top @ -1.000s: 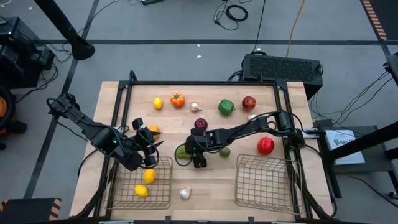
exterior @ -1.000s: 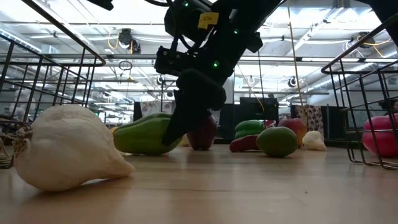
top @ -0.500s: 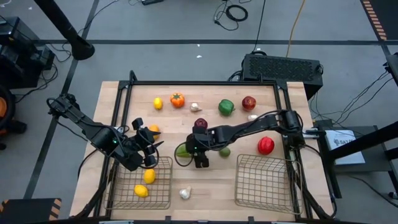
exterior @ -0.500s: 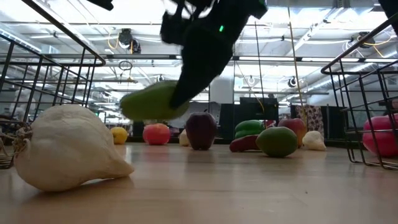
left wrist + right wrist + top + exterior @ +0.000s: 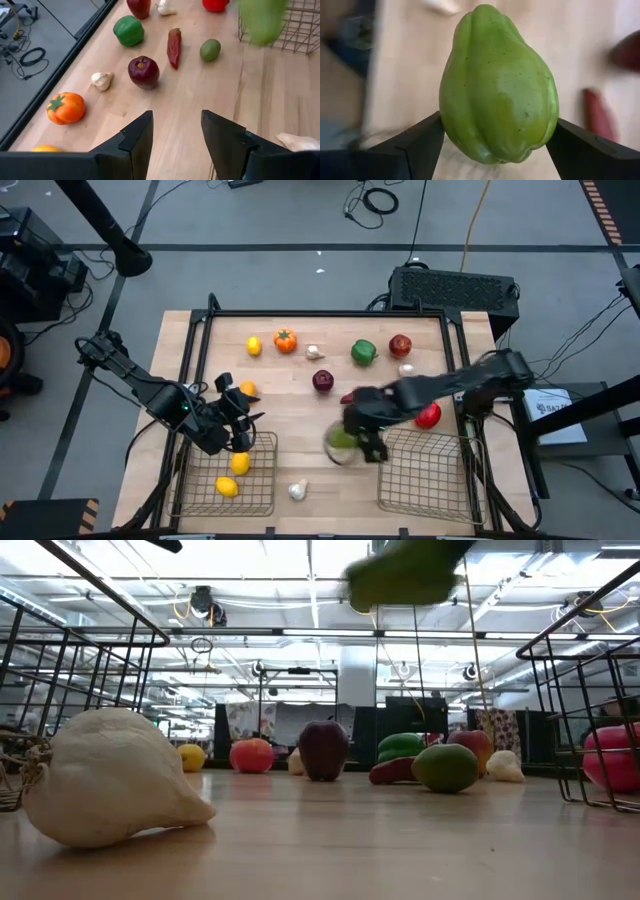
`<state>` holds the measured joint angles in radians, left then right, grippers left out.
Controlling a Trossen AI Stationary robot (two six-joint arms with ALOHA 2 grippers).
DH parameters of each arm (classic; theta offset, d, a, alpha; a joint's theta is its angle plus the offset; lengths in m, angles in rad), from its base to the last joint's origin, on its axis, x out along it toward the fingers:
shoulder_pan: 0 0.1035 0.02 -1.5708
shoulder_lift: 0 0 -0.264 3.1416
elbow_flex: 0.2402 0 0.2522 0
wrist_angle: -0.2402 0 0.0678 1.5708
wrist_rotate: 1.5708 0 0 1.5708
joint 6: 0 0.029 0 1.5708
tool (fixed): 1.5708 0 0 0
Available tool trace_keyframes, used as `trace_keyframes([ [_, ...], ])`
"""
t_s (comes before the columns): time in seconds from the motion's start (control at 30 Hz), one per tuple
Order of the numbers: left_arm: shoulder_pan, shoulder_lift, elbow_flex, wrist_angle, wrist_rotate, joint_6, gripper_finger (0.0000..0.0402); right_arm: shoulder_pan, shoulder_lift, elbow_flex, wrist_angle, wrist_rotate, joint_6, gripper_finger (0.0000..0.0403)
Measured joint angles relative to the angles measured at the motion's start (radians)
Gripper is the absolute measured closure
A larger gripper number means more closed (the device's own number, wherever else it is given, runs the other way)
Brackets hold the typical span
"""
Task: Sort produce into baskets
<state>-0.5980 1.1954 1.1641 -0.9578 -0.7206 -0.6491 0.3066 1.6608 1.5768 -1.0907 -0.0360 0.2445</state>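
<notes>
My right gripper (image 5: 352, 444) is shut on a pale green ribbed vegetable (image 5: 497, 85). It hangs in the air just left of the right wire basket (image 5: 425, 480) and shows at the top of the low view as the vegetable (image 5: 405, 575). My left gripper (image 5: 176, 130) stands open with nothing between its fingers, over the far rim of the left basket (image 5: 272, 480). That basket holds two lemons (image 5: 240, 463). Loose produce rests on the table: a dark red apple (image 5: 322, 381), a red chili (image 5: 174, 47), a lime (image 5: 210, 50), a green pepper (image 5: 363, 352). My right gripper pinches the green vegetable between its two fingers, on two opposite sides of its wide end (image 5: 447, 132). The fingers slant steeply down from above. The vegetable is lifted clear of the table, its narrower end pointing away from the gripper.
A garlic bulb (image 5: 297, 491) lies between the baskets near the front edge. Along the far side lie a lemon (image 5: 254, 346), an orange fruit (image 5: 285, 339), garlic (image 5: 314, 352) and a red apple (image 5: 400, 345). A red piece (image 5: 430, 416) sits by the right basket's far rim.
My right gripper has risen from the table's middle and swung toward the right basket, tipping more steeply downward. The green vegetable, which lay on the table, is now lifted clear in its hold. My left gripper has kept its place.
</notes>
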Motion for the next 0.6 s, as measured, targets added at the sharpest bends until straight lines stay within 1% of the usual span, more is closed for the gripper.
trace_keyframes([
  [0.13,0.000,0.000,0.000,-0.001,0.003,0.003,0.0227,0.100,-0.116,0.000,-0.120,0.012,0.162,0.0092],
  [0.3,0.000,0.000,0.000,-0.001,0.003,0.003,0.0227,0.262,-0.217,-0.002,-0.272,0.131,0.445,0.0092],
  [0.43,0.000,0.000,0.000,-0.001,-0.004,0.008,0.0227,0.407,-0.237,-0.002,-0.391,0.221,0.663,0.0092],
  [0.6,0.001,0.000,0.000,-0.001,-0.031,0.011,0.0227,0.547,-0.211,-0.003,-0.469,0.236,0.882,0.0092],
])
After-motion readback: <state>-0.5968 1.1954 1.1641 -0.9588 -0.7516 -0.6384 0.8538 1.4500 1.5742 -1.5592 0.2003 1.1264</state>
